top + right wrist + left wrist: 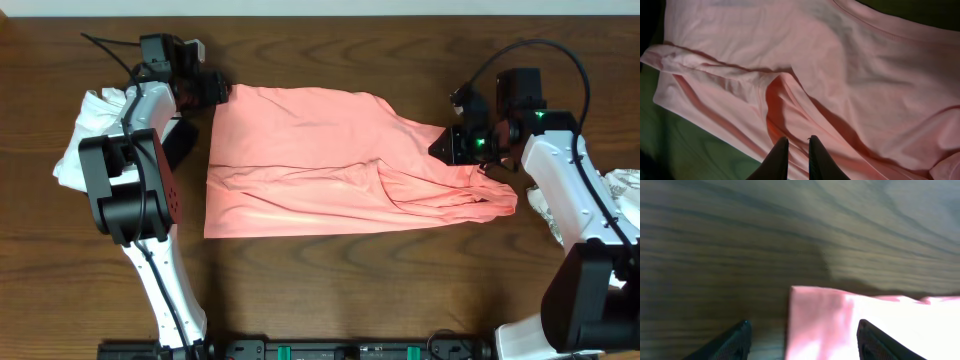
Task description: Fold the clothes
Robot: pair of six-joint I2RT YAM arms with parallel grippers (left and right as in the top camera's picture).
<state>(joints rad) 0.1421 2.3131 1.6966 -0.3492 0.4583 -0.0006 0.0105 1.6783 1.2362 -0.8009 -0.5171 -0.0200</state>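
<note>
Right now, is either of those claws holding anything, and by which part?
The right gripper is empty above the pink garment near the end on that side. The left gripper is open and holds nothing.

Right gripper (799, 141) jaws nearly together, empty above the pink garment (840, 65) (wrinkled, spread wide). Dark table (680, 150) shows lower left.

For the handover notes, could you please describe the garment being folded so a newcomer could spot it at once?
Start at the dark wooden table and look at its middle. The salmon-pink garment lies spread there, far larger than the left white cloth and the right white cloth, and the only coloured fabric.
</note>
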